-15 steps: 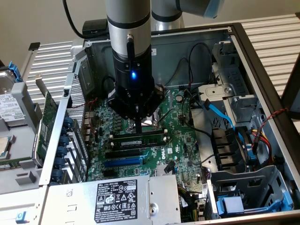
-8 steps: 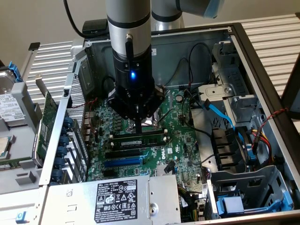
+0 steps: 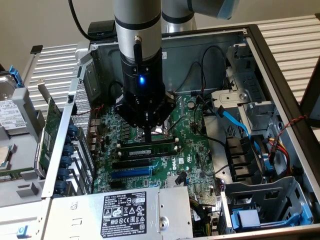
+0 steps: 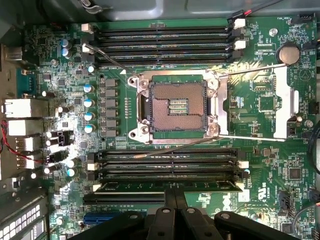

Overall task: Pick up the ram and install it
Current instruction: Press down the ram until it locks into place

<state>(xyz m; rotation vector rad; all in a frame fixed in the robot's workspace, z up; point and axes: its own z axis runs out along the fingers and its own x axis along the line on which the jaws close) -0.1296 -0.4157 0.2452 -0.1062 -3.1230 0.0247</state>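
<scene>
1. Ram (image 3: 150, 148) work takes place inside an open computer case (image 3: 280, 75), which lies on its side and spans most of the exterior view.
2. A green motherboard (image 3: 195, 150) covers the case floor, with a silver power supply (image 3: 125, 210) at the near edge and blue and black cables toward the exterior view's right.
3. The robot arm (image 3: 137, 30) comes straight down from above, and its black gripper (image 3: 150, 131) hangs low over the board's middle.
4. An empty processor socket (image 4: 178, 106) with a metal frame sits at the centre of the board in the wrist view, with banks of black memory slots (image 4: 165, 37) on both sides of it.
5. The ram (image 4: 167, 186) lies along a slot in the bank beside the gripper, a thin green stick with black chips, seemingly seated in that slot.
6. Its black fingers (image 4: 175, 200) sit close together just above the ram's middle; I cannot tell whether they grip it or merely touch it.
</scene>
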